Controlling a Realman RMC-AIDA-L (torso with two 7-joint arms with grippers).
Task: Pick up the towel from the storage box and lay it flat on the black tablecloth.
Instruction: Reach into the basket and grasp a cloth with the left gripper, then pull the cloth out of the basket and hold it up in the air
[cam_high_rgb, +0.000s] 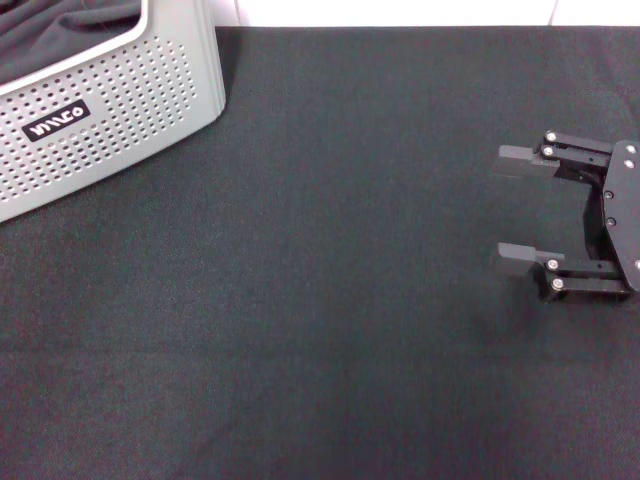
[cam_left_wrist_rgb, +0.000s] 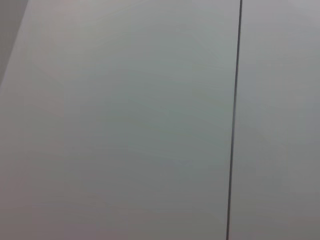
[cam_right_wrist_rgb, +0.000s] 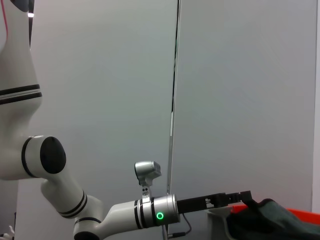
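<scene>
Right gripper (cam_high_rgb: 512, 206) hovers level over the black tablecloth (cam_high_rgb: 320, 300), jaws apart; left gripper's (cam_right_wrist_rgb: 245, 199) jaws apparently at the towel (cam_right_wrist_rgb: 272, 215).

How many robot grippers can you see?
2. The right gripper hangs open over the black tablecloth. The left gripper is at the towel in the storage box, shown only in the right wrist view.

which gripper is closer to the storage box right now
Left. The left gripper reaches right up to the storage box, at the cloth heaped in it. The right gripper hovers open over the black tablecloth, far across from the box.
</scene>
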